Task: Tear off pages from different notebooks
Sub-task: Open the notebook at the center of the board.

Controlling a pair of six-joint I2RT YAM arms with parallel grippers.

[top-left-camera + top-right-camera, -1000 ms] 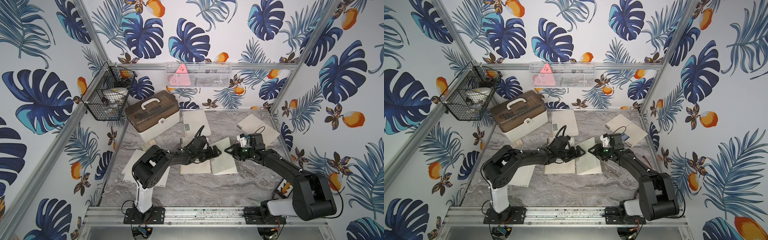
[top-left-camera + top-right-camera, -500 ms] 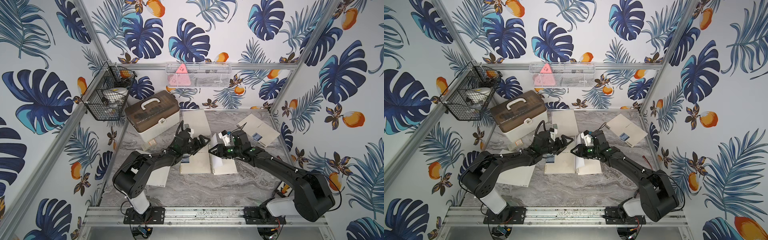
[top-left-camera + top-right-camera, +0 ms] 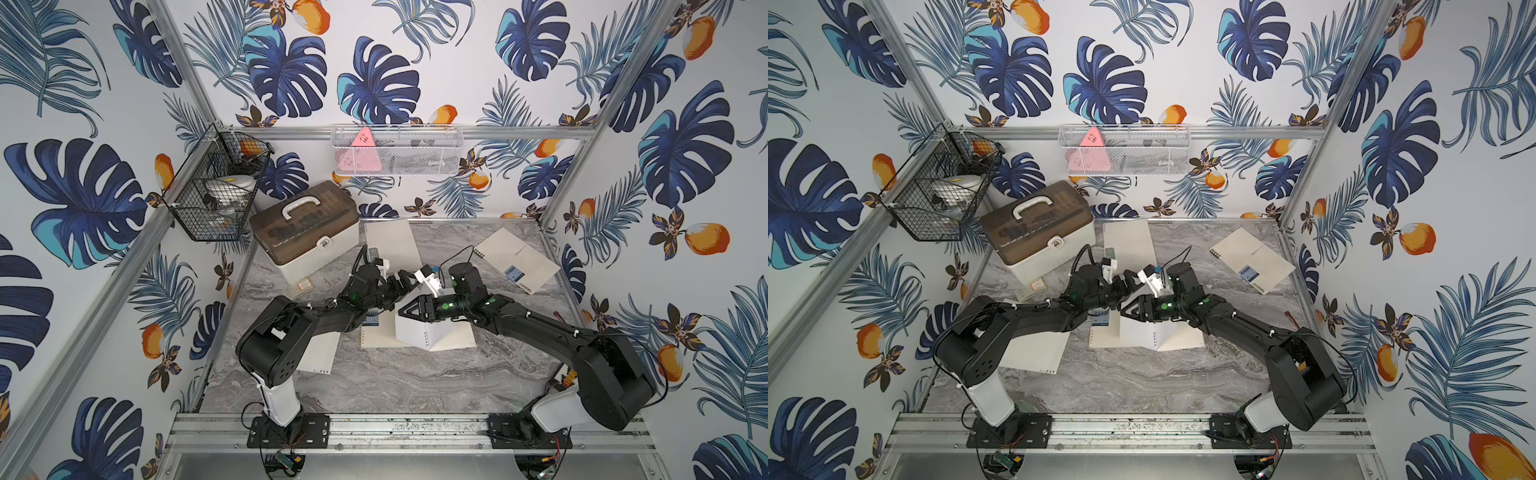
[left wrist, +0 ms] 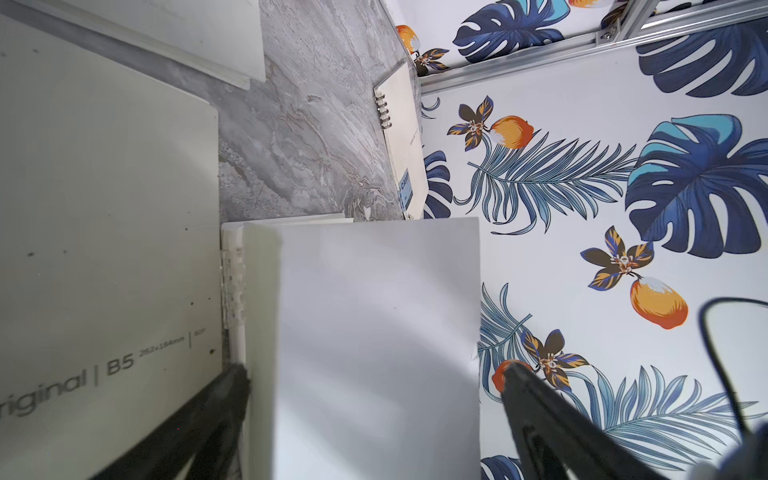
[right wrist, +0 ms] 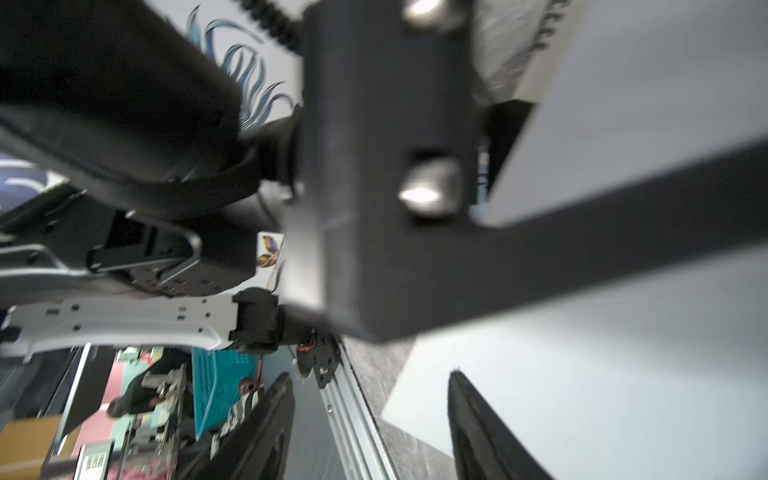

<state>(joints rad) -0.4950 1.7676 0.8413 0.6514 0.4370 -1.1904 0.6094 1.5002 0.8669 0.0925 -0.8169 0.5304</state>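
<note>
Cream page (image 3: 417,332) is curling up off the mid-counter notebook (image 3: 374,337). The left end effector (image 4: 372,369) is gaping wide, the right end effector (image 3: 404,312) part-open. Only the left wrist view is showing the B5 print (image 4: 120,363).

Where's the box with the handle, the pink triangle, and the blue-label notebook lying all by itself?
box (image 3: 307,230): in a top view, on its brown lid.
pink triangle (image 3: 360,158): in a top view, on its flat face behind the mesh.
notebook (image 3: 516,257): in a top view, mid cream cover.
</note>
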